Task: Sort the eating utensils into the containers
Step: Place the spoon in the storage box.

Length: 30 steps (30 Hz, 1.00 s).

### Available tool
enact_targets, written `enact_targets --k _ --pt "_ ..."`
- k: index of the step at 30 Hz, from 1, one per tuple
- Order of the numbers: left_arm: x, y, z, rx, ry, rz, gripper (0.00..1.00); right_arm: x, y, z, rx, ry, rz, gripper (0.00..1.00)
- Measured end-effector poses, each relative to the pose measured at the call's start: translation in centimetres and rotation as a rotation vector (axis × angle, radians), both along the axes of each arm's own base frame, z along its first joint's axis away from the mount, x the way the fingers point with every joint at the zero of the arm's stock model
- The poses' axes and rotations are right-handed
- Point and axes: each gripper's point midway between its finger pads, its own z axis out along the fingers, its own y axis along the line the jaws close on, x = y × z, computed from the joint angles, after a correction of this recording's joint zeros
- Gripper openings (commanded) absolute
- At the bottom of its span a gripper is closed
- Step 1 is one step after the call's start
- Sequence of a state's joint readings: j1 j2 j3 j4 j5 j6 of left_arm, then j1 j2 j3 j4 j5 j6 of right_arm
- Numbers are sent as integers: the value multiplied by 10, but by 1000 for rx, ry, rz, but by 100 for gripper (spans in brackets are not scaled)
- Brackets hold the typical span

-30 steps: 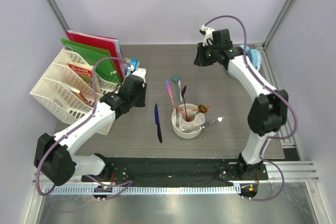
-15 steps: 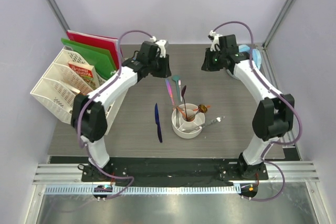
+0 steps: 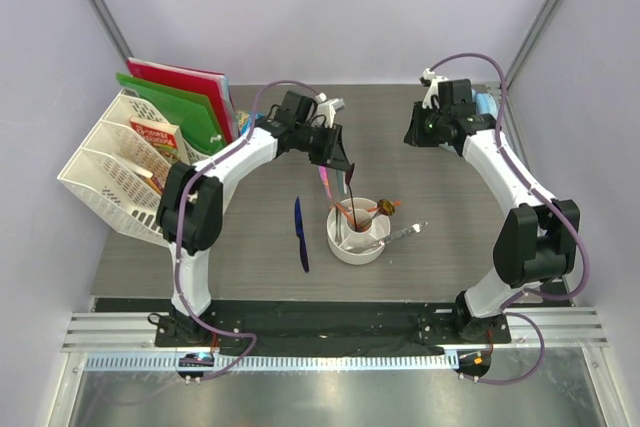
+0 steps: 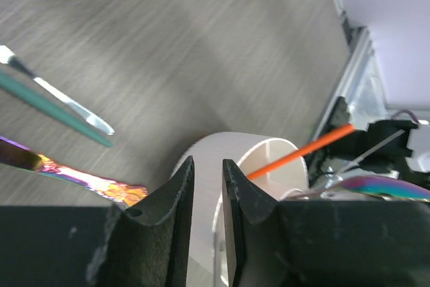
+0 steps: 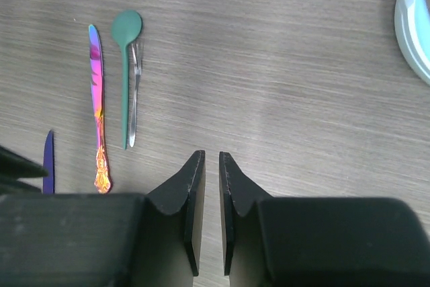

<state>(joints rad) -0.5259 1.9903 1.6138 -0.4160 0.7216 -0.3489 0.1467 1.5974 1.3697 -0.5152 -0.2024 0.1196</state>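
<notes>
The white round divided cup (image 3: 336,238) stands mid-table with orange chopsticks (image 4: 299,154), an orange spoon (image 3: 386,207) and a silver piece (image 3: 405,234) leaning out of it. Just behind it lie an iridescent knife (image 5: 97,105), a teal spoon (image 5: 125,65) and a silver fork (image 5: 134,92). A dark blue knife (image 3: 300,234) lies left of the cup. My left gripper (image 3: 345,165) hovers over the cup's far rim (image 4: 263,152), its jaws a narrow gap apart and empty (image 4: 207,161). My right gripper (image 5: 208,159) hangs over bare table at the back right, also narrowly open and empty.
A white lattice file rack (image 3: 110,172) with books and red and green folders (image 3: 180,97) fills the left side. A light blue bowl (image 5: 413,25) sits at the back right corner, behind the right arm. The left arm stretches across the table's back left.
The left arm swung in from the left and its gripper came over the cup's far side. The right gripper drifted to the right. Both jaw gaps narrowed slightly.
</notes>
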Motion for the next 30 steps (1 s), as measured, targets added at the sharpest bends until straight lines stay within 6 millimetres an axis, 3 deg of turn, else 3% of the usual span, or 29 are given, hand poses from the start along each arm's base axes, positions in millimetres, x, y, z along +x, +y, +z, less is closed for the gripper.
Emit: enact_targets --k 14,19,23,30 --pt "-54 -12 63 -101 -23 -126 23 0 -3 -6 11 11 -22 20" --pt "-80 -24 60 -77 9 -179 23 -2 -6 -11 11 23 -30 20" --pt "-90 -29 55 -52 13 -193 24 -3 -8 -16 13 32 -38 20" --pt "-74 -21 45 12 -28 -127 27 -7 -9 -23 15 54 -45 22"
